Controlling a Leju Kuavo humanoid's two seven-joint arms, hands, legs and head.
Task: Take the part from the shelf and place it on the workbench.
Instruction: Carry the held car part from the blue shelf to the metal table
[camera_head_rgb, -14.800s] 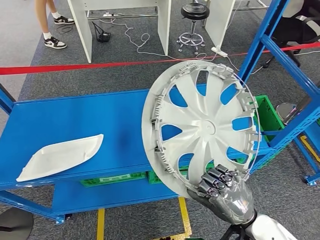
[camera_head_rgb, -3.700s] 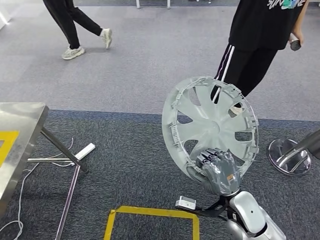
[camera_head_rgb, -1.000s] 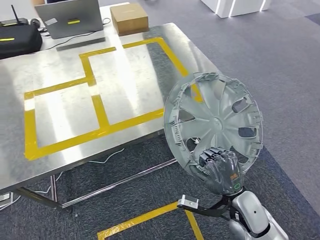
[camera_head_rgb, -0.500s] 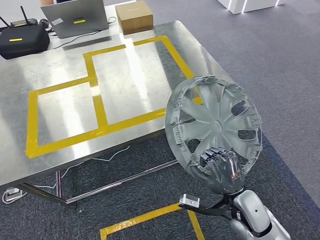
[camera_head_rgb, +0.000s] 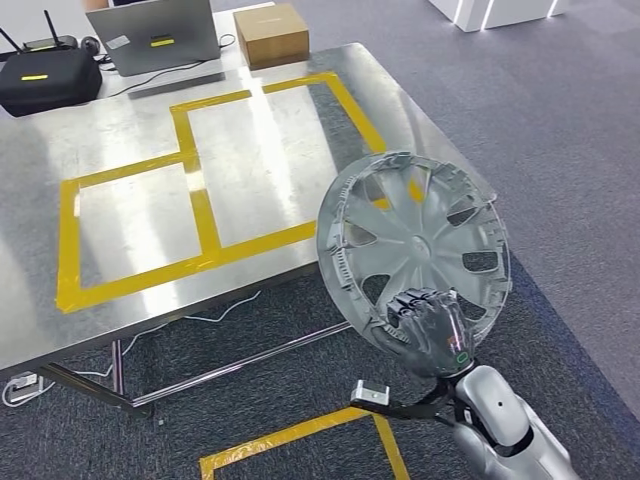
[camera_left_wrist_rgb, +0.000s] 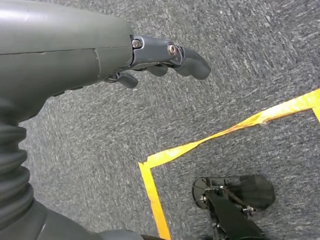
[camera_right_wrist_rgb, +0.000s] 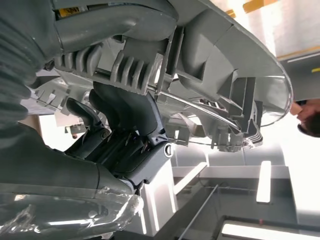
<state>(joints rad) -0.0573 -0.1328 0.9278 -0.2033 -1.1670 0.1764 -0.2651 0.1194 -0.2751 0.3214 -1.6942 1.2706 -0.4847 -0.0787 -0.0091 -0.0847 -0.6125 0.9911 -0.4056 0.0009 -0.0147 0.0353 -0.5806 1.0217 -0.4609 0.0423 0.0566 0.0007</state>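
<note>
A grey wheel cover (camera_head_rgb: 411, 240) with curved spokes stands tilted in the air, its back facing me, just off the near right corner of the steel workbench (camera_head_rgb: 136, 300). My right hand (camera_head_rgb: 426, 335) grips its lower rim; in the right wrist view the fingers (camera_right_wrist_rgb: 124, 112) curl over the ribbed rim of the cover (camera_right_wrist_rgb: 226, 65). My left hand (camera_left_wrist_rgb: 113, 55) hangs over the grey carpet with its fingers apart and nothing in them.
Yellow tape (camera_head_rgb: 196, 215) marks rectangles on the workbench top. At its far edge sit a laptop (camera_head_rgb: 155, 35), a cardboard box (camera_head_rgb: 270, 32) and a black case (camera_head_rgb: 45, 80). Yellow tape (camera_head_rgb: 302, 432) also lines the carpet in front of me.
The cover has tipped further over and shifted a little left toward the bench corner in my right hand. The view has shifted only slightly.
</note>
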